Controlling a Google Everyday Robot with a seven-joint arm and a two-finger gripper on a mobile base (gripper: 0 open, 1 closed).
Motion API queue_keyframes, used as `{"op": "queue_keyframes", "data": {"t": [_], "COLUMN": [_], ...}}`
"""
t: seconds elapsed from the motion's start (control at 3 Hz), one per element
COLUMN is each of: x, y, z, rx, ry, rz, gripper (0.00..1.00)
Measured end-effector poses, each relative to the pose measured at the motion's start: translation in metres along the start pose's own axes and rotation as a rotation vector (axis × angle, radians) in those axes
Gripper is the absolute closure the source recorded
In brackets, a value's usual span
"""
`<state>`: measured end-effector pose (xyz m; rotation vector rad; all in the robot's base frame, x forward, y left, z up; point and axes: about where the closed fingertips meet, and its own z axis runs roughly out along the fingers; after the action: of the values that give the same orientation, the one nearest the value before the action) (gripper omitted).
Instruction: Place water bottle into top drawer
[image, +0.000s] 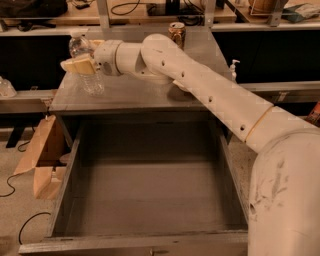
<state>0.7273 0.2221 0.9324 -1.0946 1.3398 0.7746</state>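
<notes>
The water bottle (86, 70), clear with a white cap, stands on the left part of the grey table (130, 95). My gripper (79, 54) reaches in from the right and is open around the bottle's upper half. One tan finger (80, 65) crosses in front of the bottle and the other (96, 44) sits behind it. The top drawer (150, 195) is pulled fully out below the table's front edge, with nothing in it.
A gold-brown drink can (176, 34) stands at the table's back edge. My arm (210, 95) crosses the table's right half and hides what lies under it. A cardboard box (42, 160) lies on the floor left of the drawer. A cable (22, 227) lies on the floor.
</notes>
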Motion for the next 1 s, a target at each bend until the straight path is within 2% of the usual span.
{"op": "queue_keyframes", "data": {"t": [0.33, 0.67, 1.0], "x": [0.009, 0.020, 0.019], "y": [-0.001, -0.009, -0.009], "z": [0.007, -0.007, -0.008], "rx": [0.043, 0.101, 0.102], "ry": [0.043, 0.090, 0.091], "rz": [-0.026, -0.030, -0.030], "gripper": [0.61, 0.84, 1.00]}}
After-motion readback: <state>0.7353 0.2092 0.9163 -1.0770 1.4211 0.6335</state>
